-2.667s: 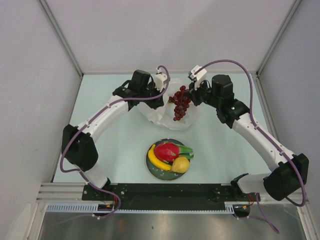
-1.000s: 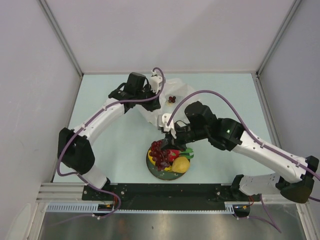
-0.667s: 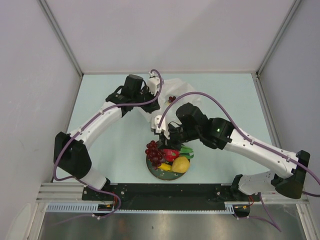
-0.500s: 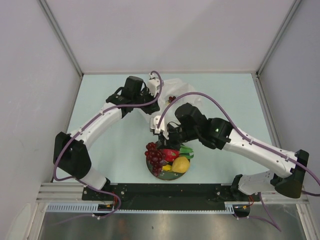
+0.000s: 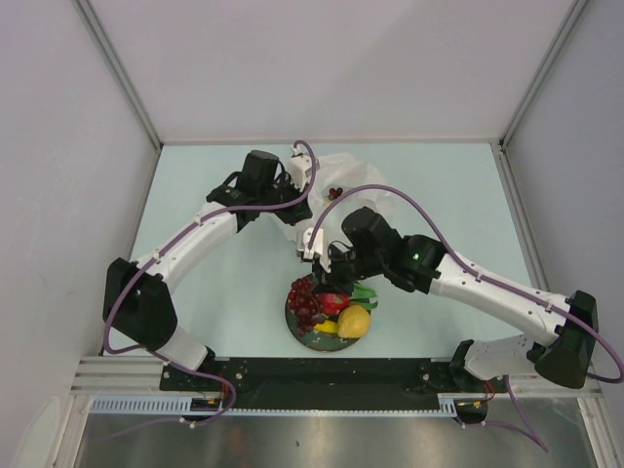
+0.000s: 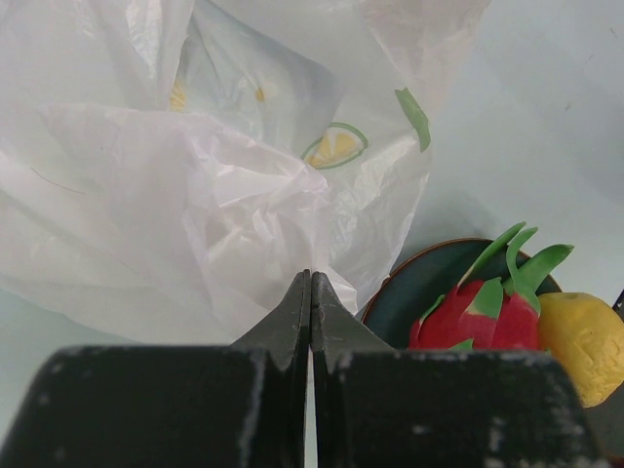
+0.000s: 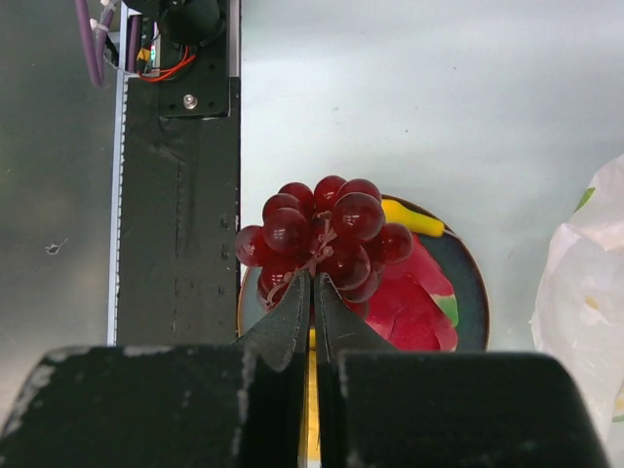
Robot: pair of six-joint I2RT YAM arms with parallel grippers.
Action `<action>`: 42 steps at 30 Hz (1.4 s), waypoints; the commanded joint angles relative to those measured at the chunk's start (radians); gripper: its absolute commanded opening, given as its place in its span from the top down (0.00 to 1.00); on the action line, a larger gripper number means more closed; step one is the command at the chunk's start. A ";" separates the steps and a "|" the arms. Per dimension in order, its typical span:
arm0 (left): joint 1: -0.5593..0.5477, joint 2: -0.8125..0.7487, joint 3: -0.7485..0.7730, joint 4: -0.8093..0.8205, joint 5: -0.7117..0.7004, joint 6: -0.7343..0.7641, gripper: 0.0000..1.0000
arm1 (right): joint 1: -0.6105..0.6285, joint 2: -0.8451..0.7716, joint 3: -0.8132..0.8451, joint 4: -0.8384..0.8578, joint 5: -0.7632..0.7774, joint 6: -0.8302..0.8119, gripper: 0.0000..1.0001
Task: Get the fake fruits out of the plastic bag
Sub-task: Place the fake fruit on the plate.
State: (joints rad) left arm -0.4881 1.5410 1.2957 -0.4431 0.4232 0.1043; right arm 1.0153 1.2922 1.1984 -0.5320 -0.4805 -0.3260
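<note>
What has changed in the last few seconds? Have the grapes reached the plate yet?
The right gripper, shut on the grape bunch, carried it from above the plastic bag back toward the arm bases. The bunch is now over the left side of the plate, not yet released. The left gripper stays pinched on the bag, almost in place. The banana, dragon fruit and lemon lie on the plate as before.
</note>
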 commanded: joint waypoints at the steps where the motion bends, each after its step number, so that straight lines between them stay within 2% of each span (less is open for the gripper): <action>1: 0.006 -0.027 0.011 0.012 0.023 -0.003 1.00 | -0.006 -0.044 -0.019 0.059 -0.014 0.021 1.00; 7: 0.006 -0.010 0.024 0.000 0.037 -0.015 1.00 | -0.043 -0.077 -0.054 0.084 0.011 0.051 1.00; 14: 0.006 0.002 0.024 -0.006 0.051 -0.021 1.00 | -0.055 -0.122 -0.091 0.029 0.005 0.016 1.00; 20: 0.006 0.024 0.017 -0.009 0.080 -0.029 1.00 | -0.064 -0.159 -0.178 0.047 0.045 0.022 0.98; 42: 0.005 0.053 0.036 -0.014 0.153 -0.072 1.00 | -0.129 -0.214 -0.295 0.035 0.092 0.027 0.96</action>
State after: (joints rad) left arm -0.4873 1.5867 1.2961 -0.4583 0.5201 0.0597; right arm 0.9127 1.1027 0.9123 -0.5148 -0.4263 -0.3080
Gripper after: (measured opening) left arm 0.003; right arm 0.032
